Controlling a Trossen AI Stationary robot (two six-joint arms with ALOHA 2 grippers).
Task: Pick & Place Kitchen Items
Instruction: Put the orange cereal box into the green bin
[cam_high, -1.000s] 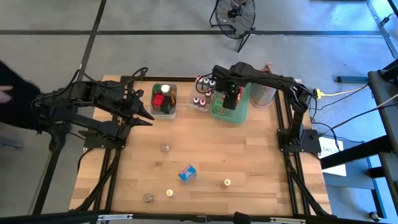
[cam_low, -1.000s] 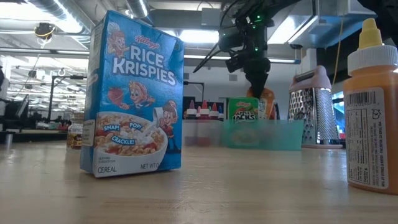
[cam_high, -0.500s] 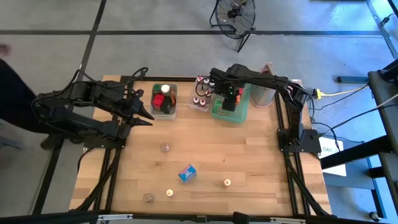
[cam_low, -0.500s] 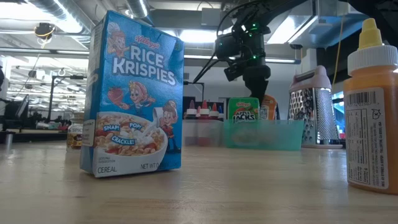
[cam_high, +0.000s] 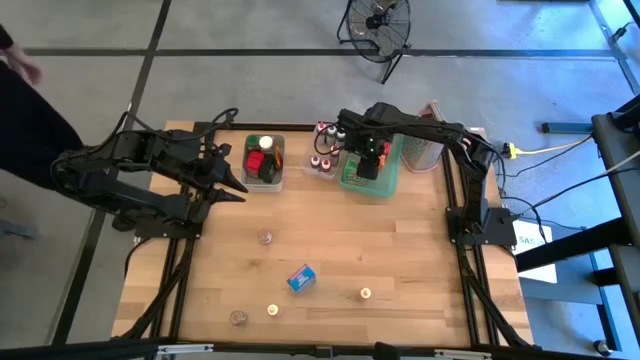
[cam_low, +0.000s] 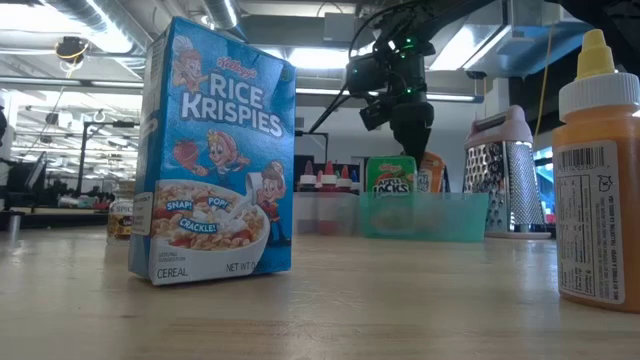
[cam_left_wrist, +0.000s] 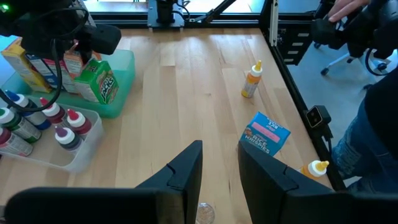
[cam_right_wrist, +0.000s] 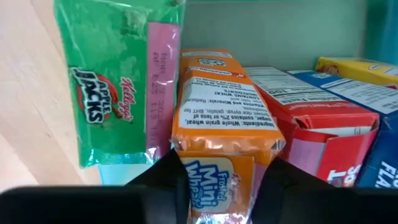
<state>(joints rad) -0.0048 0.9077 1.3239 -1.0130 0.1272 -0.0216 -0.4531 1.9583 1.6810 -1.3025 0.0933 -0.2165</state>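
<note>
Frosted Mini-Wheats box (cam_right_wrist: 227, 134) between right jaws, beside Apple Jacks box (cam_right_wrist: 112, 93).

Orange Mini-Wheats box (cam_right_wrist: 224, 140) lower half hidden behind the right gripper (cam_right_wrist: 217, 177) fingers, blue box (cam_right_wrist: 373, 124) cut off at the frame edge, person (cam_high: 25, 90) cropped at the corner, far bottles (cam_low: 325, 180) blurred.

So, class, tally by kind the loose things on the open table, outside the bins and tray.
Cereal box: 1
Bottles: 2
Jars: 2
Grater: 1
Total: 6
</note>
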